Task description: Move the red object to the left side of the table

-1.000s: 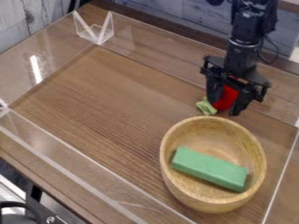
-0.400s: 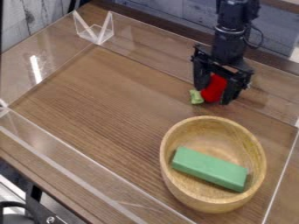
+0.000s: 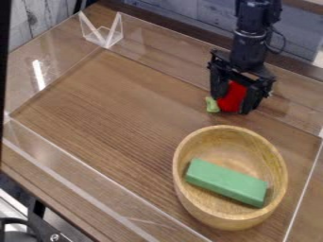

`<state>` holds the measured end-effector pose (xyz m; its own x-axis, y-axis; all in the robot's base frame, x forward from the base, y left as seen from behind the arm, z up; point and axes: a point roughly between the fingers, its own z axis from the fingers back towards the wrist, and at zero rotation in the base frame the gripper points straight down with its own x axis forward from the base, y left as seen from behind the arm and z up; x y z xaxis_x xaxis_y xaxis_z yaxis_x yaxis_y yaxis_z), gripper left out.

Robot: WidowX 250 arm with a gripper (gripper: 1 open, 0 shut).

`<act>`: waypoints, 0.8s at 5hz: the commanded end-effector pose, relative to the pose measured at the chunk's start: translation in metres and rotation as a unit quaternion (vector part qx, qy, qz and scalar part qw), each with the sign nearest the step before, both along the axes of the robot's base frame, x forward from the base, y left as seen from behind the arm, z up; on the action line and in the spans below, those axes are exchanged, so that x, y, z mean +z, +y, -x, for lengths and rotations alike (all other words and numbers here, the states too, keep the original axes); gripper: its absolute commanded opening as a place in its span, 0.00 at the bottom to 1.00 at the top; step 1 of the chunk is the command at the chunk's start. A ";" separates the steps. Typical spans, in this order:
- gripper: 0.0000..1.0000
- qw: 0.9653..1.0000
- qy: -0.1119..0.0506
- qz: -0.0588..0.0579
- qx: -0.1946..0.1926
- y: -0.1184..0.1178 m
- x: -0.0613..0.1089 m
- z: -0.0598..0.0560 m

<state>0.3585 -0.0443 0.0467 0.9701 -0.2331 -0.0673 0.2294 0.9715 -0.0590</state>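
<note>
gripper [image 3: 239, 95]: standing open, pointing down, jaws straddling the red object [image 3: 231, 95] | object: lying on the table [image 3: 113, 113], right rear, beside the bowl [image 3: 233, 177] | advice: closing squarely on the fruit's middle before lifting leftward

My gripper [image 3: 240, 91] hides most of the red object [image 3: 232, 94], so I cannot tell whether my fingers touch it, my arm is cut off at the 12 o'clock edge, and the table [image 3: 113, 123] is cut at 3 and 6 o'clock.
</note>
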 end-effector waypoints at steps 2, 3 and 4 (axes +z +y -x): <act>0.00 0.999 -0.048 0.005 0.018 0.008 0.043 -0.003; 0.00 0.994 -0.086 -0.002 0.068 0.026 0.088 0.003; 1.00 0.994 -0.076 -0.002 0.078 0.023 0.082 0.006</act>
